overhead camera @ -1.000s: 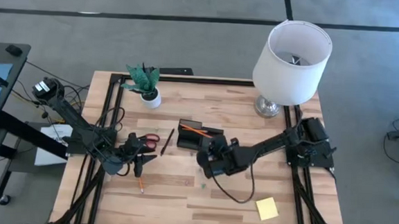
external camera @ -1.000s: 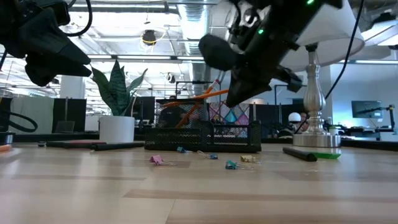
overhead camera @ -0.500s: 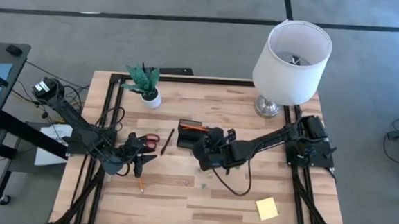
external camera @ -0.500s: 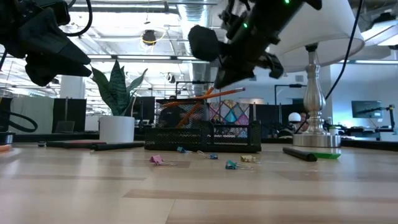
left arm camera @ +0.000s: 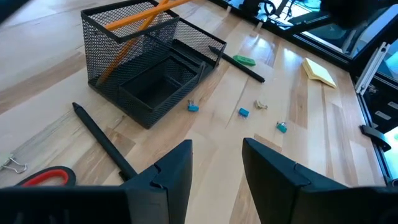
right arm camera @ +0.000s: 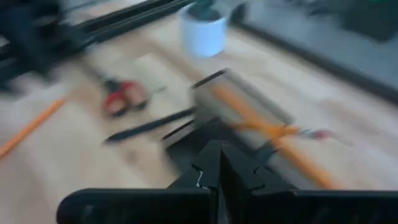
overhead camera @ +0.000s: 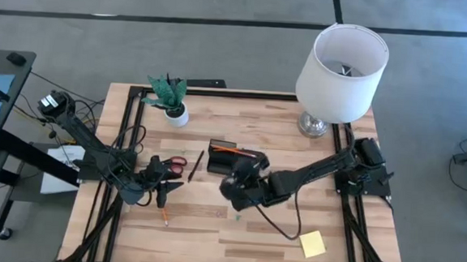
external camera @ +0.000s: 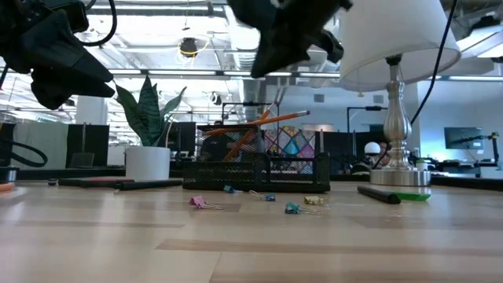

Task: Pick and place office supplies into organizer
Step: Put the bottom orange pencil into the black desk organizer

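Two tools above the worktop (overhead camera: 212,219)
Right tool (right arm camera: 217,163), pressed together and empty, hangs near the organizer (overhead camera: 225,158); left tool (left arm camera: 216,165), spread, hovers beside the red-handled scissors (overhead camera: 169,162).

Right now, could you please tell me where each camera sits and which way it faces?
High view: above the wooden table, looking straight down; both arms show, with the left gripper and right gripper.
Low view: at table-top height, looking level across at the black mesh organizer; both arms hang in from above.
Left wrist view: over open dark fingers, facing the organizer.
Right wrist view: over shut fingers, facing the organizer.
Shared: all four views show the organizer holding thin orange pencils.
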### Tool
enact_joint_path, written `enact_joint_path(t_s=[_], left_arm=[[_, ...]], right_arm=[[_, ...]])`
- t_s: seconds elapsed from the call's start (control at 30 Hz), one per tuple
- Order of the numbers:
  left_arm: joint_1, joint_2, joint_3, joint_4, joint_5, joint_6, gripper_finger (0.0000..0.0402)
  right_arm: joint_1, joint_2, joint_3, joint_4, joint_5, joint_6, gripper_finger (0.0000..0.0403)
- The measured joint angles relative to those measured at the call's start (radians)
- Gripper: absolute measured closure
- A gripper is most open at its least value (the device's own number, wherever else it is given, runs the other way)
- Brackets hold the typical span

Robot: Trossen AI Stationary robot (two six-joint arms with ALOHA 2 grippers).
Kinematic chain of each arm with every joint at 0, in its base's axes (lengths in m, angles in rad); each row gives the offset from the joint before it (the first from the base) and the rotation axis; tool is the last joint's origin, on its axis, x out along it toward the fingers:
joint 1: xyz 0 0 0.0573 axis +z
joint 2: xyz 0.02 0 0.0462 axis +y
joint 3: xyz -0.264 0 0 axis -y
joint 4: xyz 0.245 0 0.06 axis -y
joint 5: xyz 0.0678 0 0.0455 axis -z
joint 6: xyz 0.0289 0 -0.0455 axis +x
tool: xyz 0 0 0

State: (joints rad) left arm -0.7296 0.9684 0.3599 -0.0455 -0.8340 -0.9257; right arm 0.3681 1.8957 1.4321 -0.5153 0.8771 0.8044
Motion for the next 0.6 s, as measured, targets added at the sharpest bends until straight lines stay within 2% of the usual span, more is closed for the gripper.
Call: enact_joint_path(t_s=[0.07, 0.17, 0.23, 0.5, 0.6], left_arm=[[0.0, 0.0, 0.0, 0.0, 0.0, 0.0, 0.0265], [0.0, 0.0, 0.0, 0.0, 0.0, 0.0, 0.0265], [0.0, 0.0, 0.0, -0.003, 0.0, 0.001, 0.0265], [0.007, 0.0, 0.0, -0.017, 0.041, 0.009, 0.0265], [0.035, 0.0, -0.001, 0.027, 0.118, 0.171, 0.0265]], right_arm=[[0.015, 0.0, 0.02, 0.001, -0.107, -0.015, 0.0403], [0.009, -0.001, 0.042, 0.0, -0.377, -0.018, 0.0403], [0.003, -0.001, 0.051, 0.0, -0.478, -0.012, 0.0403], [0.07, -0.01, 0.054, -0.032, -0.453, -0.019, 0.0403], [0.133, -0.066, 0.054, -0.102, -0.339, -0.01, 0.0403]])
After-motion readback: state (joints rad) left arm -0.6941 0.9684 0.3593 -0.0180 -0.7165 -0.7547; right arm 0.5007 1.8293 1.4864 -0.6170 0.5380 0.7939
